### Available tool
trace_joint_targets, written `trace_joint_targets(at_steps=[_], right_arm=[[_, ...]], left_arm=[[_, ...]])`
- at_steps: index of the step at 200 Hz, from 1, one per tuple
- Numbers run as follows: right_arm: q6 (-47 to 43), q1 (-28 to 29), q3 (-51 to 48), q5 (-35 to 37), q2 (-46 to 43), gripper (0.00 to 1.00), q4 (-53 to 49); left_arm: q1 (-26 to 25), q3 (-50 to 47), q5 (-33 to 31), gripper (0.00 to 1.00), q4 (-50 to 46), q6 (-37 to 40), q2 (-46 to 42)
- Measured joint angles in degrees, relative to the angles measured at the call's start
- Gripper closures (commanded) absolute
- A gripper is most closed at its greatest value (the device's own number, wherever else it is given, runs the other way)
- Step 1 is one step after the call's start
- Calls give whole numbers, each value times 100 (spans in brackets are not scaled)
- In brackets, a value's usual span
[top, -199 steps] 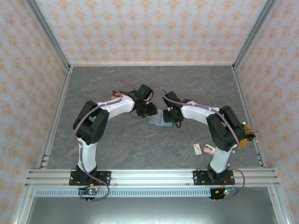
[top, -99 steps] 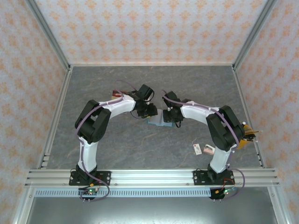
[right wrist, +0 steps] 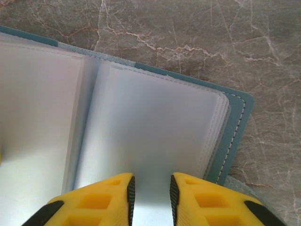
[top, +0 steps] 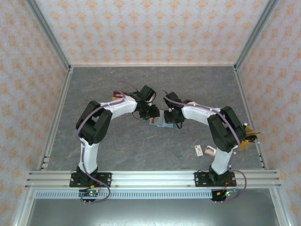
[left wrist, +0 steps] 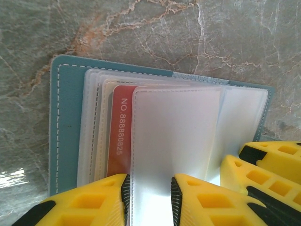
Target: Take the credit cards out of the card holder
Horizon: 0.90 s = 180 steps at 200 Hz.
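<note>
Red card [left wrist: 120, 136] inside open card holder [left wrist: 67, 127]

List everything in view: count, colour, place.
Soft folding card holder: 1, teal, open at table centre.
Clear plastic sleeves: several, translucent, inside the holder.
Thin plastic card: 1 visible, red, in a sleeve.
Small tag: 1, white with red mark, near the right arm's base.
Small lump: 1, pinkish, beside the tag.
Tan-and-black object: 1, right table edge; too small to identify.
Marbled table: 1, grey.
Left hand: yellow fingers, jaws apart over the sleeves.
Right hand: yellow fingers, jaws apart over the holder's other half.
</note>
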Motion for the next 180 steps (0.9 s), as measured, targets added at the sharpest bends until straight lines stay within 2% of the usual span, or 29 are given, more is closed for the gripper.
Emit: trace_joint_targets(at_steps=[58,89,130,180], right_arm=[[2,-52,0,-127,2,72,2],[7,-114,0,-264,2,74,7],[28,-208,-85,-603,-44,75,166],[74,-229,-610,-857,-619,76,496]], left_arm=[[0,59,28,61,9,-144,63],[0,7,258,59,216,-328,63],[0,-153,645,64,647,-520,63],[0,-271,1005,66,1106,-651,63]])
